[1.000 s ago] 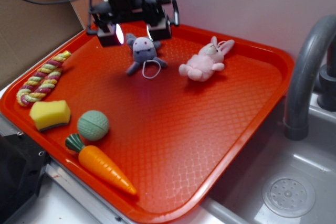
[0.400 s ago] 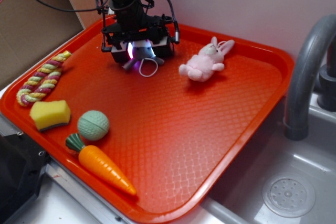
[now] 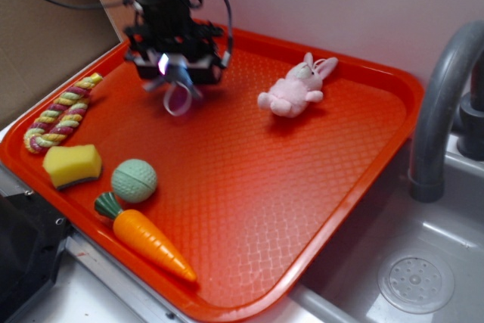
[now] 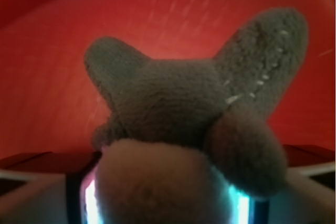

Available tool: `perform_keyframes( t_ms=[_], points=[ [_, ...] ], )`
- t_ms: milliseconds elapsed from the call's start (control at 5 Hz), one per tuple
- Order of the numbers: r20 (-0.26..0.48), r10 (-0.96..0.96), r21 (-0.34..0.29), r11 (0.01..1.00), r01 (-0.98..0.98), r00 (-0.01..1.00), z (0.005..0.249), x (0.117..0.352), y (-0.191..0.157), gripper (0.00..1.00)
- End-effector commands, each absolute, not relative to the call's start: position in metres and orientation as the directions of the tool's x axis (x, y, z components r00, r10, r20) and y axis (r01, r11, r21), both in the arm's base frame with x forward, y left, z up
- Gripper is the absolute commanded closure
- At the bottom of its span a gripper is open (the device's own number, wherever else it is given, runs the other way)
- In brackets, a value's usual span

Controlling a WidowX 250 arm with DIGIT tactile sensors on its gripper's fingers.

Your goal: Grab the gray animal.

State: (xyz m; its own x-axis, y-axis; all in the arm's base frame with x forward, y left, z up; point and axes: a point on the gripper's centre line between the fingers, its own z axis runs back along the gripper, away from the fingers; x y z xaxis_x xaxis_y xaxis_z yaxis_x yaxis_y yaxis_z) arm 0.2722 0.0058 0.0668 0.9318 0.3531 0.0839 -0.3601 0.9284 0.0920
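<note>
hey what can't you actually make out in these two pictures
- Small gray plush animal: exterior view, face hidden under the blurred black tool; only limbs and white cord loop show.
- Tool jaws: wrist view, only partly visible, on either side of the animal.
- Gray faucet: cut off at the right edge.

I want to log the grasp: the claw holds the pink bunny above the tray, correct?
Not quite: the exterior view shows the claw holding the gray animal above the tray. The pink bunny lies untouched on the tray.
</note>
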Motion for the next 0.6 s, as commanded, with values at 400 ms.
perform_keyframes(
  t_ms=[400],
  points=[
    [0.144,-0.197,-0.032,0.979,0.203,0.97,0.188,0.21,-0.059,1.0]
  ],
)
